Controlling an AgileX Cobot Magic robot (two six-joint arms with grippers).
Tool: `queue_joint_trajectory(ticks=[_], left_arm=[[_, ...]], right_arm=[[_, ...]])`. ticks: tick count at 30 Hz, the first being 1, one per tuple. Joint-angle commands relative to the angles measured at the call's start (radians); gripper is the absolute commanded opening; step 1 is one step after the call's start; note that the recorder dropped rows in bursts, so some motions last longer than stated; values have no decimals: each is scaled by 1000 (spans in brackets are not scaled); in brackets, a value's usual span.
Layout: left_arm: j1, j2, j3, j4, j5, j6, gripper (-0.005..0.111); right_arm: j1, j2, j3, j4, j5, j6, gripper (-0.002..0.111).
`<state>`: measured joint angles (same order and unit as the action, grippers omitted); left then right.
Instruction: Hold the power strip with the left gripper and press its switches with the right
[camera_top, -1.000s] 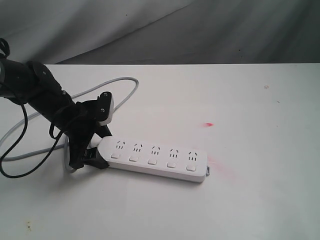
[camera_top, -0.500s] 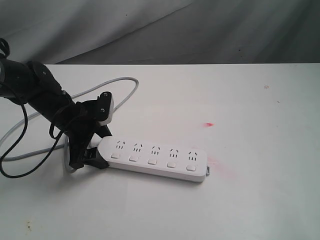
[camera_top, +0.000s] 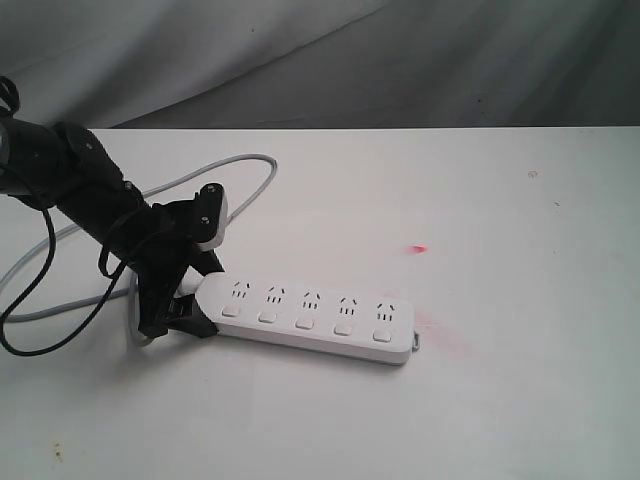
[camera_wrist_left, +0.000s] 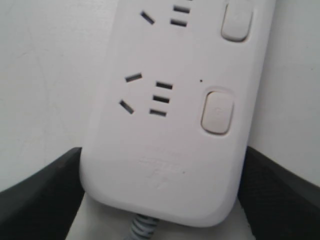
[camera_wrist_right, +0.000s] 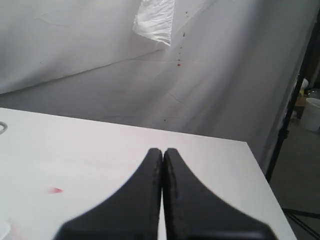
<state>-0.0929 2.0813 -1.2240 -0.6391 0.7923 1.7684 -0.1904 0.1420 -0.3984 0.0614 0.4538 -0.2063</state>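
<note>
The white power strip lies flat on the white table, its row of sockets above its row of switches. My left gripper is shut across its cord end. In the left wrist view the black fingers press against both long sides of the power strip. Two switches show close up, and the grey cord leaves the strip's end. My right gripper is shut on nothing and hovers over bare table. It does not show in the exterior view.
The grey cord loops back and left behind my left arm, beside loose black cables. Red marks stain the table right of the strip. The table's corner meets a grey cloth backdrop.
</note>
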Motion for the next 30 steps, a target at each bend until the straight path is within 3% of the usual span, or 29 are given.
queue_joint_trajectory(ticks=[1, 7, 20, 25, 30], left_arm=[[-5, 3, -4, -10, -11, -12, 73], [-5, 3, -4, -10, -11, -8, 73], [-5, 3, -4, -10, -11, -10, 73], [-5, 3, -4, -10, -11, -10, 73], [-5, 3, -4, -10, -11, -8, 73]], right_arm=[[-7, 151, -160, 39, 62, 5, 0], [87, 324, -268, 89, 171, 5, 0], [396, 644, -275, 144, 199, -8, 0], [519, 845, -279, 271, 109, -191, 0], [554, 1065, -360, 417, 31, -430, 0]])
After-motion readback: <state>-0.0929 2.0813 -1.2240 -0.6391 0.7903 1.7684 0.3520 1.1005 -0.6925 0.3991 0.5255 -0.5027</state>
